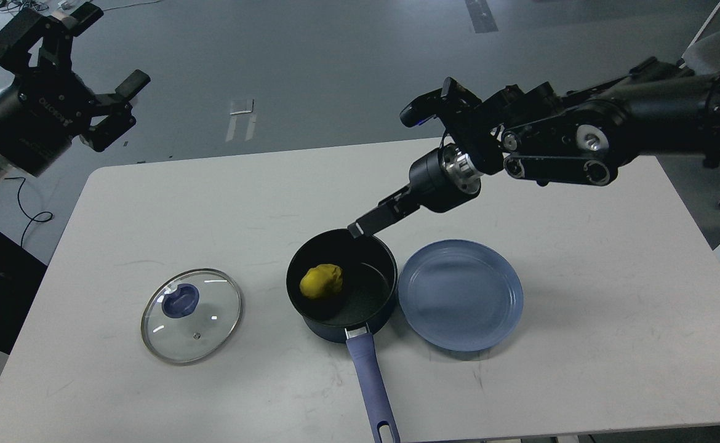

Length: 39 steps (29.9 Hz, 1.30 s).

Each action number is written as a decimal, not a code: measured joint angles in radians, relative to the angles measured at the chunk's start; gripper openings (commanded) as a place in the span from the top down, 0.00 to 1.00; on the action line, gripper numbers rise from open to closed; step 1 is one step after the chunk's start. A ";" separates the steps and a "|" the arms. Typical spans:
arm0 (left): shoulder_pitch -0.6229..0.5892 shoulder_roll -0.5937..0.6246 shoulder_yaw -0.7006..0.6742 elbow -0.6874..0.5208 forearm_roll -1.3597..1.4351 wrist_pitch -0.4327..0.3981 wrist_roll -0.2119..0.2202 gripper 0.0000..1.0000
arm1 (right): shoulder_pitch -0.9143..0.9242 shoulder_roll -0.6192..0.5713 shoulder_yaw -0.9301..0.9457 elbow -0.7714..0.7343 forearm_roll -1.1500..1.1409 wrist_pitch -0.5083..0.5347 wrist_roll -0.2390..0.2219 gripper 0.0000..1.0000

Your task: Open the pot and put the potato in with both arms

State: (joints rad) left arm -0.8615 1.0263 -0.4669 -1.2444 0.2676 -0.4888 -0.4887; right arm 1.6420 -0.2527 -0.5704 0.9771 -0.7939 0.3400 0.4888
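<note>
The dark-blue pot (360, 320) stands open at the table's middle front, its long handle (369, 381) pointing toward me. The yellow potato (322, 281) lies on the pot's black bottom, at its left side. My right gripper (369, 223) hangs empty just above the pot's far rim, apart from the potato; its fingers (391, 209) point down-left and overlap in this view. My left gripper (98, 58) is raised high at the far left, off the table, with its fingers spread and nothing in them.
The glass lid (191, 315) with a blue knob lies flat on the white table (212, 203), left of the pot. A flat blue-grey plate (460, 332) sits against the pot's right side.
</note>
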 measured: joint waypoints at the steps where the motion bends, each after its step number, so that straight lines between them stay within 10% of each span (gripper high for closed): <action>1: 0.002 -0.001 0.001 0.003 -0.002 0.000 0.000 0.02 | -0.016 -0.045 0.046 -0.008 0.019 -0.001 0.000 0.01; 18: 0.099 -0.148 0.006 0.118 -0.053 0.000 0.000 0.02 | -0.756 -0.292 0.784 -0.082 0.364 -0.101 0.000 0.00; 39: 0.232 -0.340 -0.055 0.272 -0.175 0.000 0.000 0.02 | -1.017 -0.255 0.977 -0.167 0.640 0.149 0.000 0.00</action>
